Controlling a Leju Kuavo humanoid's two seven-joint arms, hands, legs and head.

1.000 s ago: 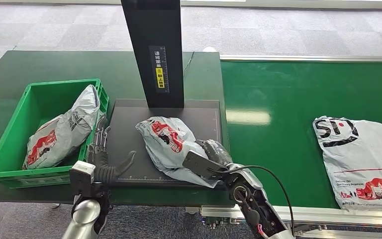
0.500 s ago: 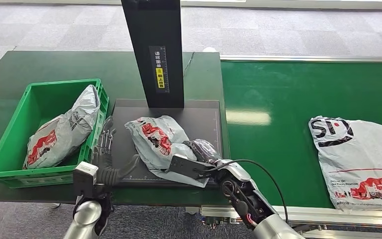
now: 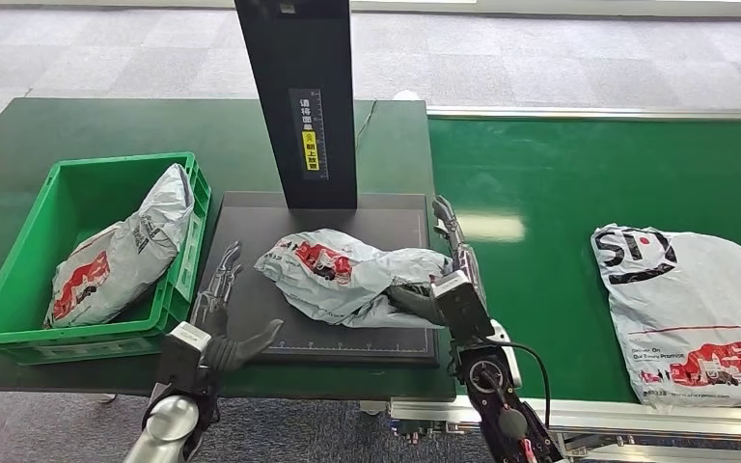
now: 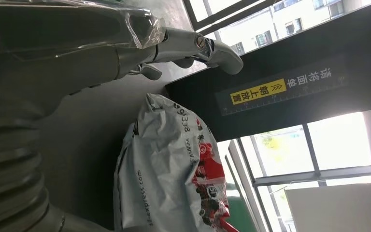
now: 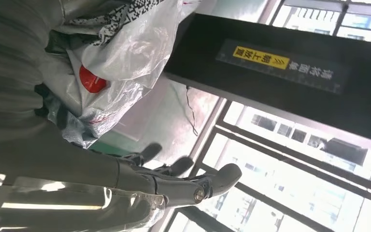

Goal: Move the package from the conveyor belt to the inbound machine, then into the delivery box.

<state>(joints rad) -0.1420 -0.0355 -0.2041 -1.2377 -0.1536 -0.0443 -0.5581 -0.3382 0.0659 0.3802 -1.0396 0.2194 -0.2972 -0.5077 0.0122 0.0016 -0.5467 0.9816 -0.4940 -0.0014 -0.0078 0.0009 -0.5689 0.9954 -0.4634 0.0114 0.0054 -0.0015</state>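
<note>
The right hand is seen at the right edge of the package, fingers spread and upright; in the right wrist view the bag lies against the palm, but whether it is gripped cannot be told. The left hand is held open, fingers apart, just left of the package, which lies on the black platform below the black column. The yellow label is read in the wrist views. A second bag rests in the green crate; a third bag lies well apart on the belt, its far edge cut off.
</note>
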